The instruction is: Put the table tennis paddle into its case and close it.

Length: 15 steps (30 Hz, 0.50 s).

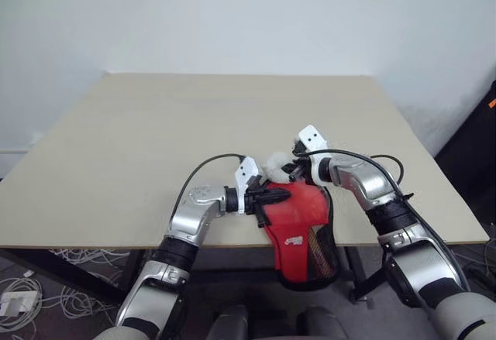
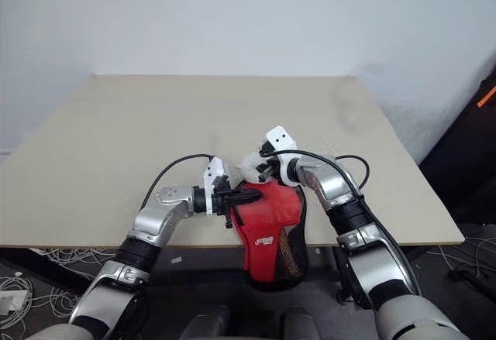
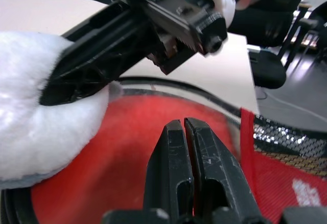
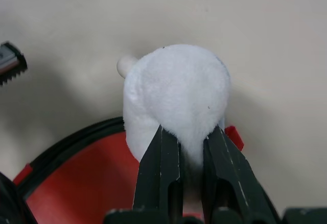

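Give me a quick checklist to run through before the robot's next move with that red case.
1. Grip of the right claw on the white fluffy puff: ok, shut on it.
2. State of the left claw: ok, shut at the left edge of the case; whether it pinches fabric, cannot tell.
3. Support under the case: not ok, its lower part hangs over the near edge of the table.
4. The paddle fully inside the case: cannot tell.
5. The zipper closed: cannot tell.
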Motion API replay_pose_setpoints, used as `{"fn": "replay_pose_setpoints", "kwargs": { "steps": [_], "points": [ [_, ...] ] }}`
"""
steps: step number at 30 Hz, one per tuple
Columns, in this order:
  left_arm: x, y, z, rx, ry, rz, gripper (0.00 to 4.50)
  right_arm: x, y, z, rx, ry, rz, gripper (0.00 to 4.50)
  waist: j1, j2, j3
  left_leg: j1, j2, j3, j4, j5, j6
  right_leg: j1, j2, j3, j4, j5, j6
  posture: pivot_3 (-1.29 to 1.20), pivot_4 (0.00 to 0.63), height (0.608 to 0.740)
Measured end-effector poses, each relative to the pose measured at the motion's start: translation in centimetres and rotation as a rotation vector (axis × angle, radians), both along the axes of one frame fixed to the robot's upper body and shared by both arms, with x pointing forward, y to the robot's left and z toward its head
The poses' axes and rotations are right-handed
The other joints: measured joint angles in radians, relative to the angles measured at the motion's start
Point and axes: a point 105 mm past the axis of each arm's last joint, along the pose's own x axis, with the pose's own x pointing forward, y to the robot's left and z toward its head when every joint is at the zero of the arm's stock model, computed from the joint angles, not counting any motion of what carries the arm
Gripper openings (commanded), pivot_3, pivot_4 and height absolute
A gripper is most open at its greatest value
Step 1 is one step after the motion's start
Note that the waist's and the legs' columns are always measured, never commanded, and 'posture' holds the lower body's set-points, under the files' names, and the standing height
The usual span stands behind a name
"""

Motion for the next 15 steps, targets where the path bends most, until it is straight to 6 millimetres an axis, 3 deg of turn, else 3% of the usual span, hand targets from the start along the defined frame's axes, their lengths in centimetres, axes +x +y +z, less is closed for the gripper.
{"fn": "replay_pose_setpoints", "kwargs": {
  "steps": [9, 15],
  "points": [
    [0.7, -0.6, -2.4, 0.046, -0.002, 0.045, 0.00, 0.5, 0.3, 0.1, 0.029, 0.029, -0.007, 0.04, 0.000, 0.001, 0.000, 0.000, 0.000, 0.000, 0.000, 0.000, 0.000, 0.000, 0.000, 0.000, 0.000, 0.000, 0.000, 0.00, 0.000, 0.739],
    [1.0, -1.1, -2.8, 0.077, -0.028, 0.034, 0.00, 0.4, 0.7, 0.3, 0.038, 0.030, 0.005, 0.04, 0.000, 0.001, 0.000, 0.000, 0.000, 0.000, 0.000, 0.000, 0.000, 0.000, 0.000, 0.000, 0.000, 0.000, 0.000, 0.00, 0.000, 0.739]
  ]
}}
